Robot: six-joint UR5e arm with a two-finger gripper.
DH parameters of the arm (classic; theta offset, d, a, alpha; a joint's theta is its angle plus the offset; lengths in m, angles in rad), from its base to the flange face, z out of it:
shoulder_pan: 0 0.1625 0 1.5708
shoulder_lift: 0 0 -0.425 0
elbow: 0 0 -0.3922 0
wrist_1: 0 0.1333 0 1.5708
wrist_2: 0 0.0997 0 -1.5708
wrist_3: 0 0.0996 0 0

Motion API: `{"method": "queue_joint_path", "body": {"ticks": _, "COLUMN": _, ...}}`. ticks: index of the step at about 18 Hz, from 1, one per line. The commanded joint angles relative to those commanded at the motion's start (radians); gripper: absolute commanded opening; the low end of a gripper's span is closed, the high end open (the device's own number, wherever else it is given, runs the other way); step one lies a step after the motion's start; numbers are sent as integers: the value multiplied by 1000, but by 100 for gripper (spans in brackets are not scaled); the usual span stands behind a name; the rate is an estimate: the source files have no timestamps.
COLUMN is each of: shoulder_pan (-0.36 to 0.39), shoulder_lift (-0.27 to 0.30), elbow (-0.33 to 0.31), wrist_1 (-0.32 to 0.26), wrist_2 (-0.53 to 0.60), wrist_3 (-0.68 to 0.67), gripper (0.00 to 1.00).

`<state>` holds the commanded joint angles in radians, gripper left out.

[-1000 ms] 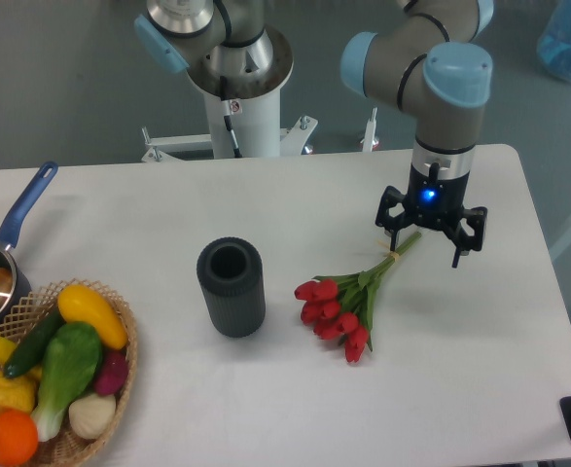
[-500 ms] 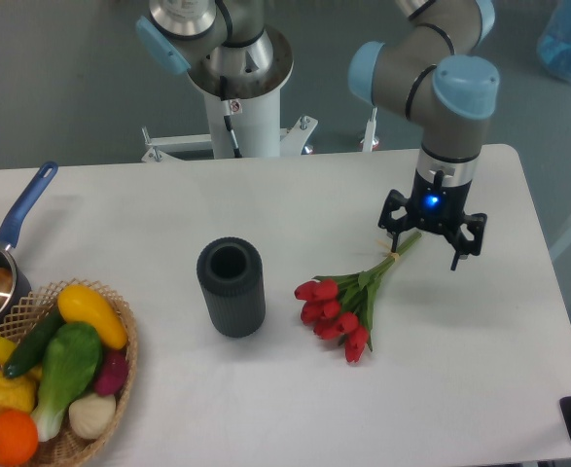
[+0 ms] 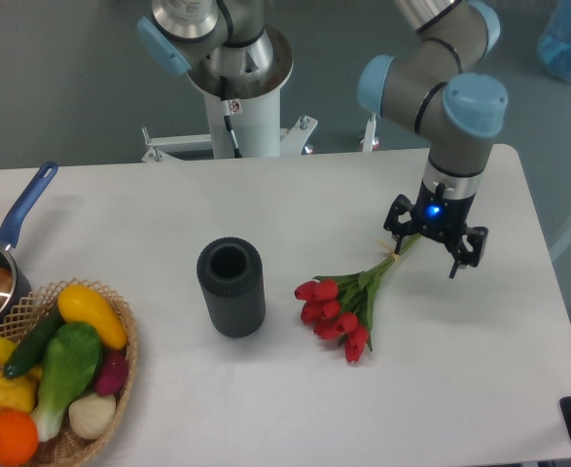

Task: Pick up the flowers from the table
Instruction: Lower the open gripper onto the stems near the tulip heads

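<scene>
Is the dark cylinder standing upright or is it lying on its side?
Upright. The dark cylinder stands on the table with its round open mouth facing up, so the hollow inside shows from above.

Your gripper (image 3: 425,247) has drifted slightly toward the counter's (image 3: 266,399) right edge, fingers (image 3: 456,267) straddling the stem ends.

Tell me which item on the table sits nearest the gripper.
The flowers: their stem tips reach under the open gripper, while the dark cylinder, basket and pan lie far left.
</scene>
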<state>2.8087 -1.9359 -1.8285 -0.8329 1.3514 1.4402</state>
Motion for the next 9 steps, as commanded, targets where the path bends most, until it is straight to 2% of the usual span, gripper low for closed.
{"method": "queue_joint_path", "body": {"ticks": 9, "shoulder_pan": -28, "shoulder_lift": 3, "elbow": -67, "wrist_1": 9, "wrist_2": 29, "wrist_3": 17, "gripper": 100}}
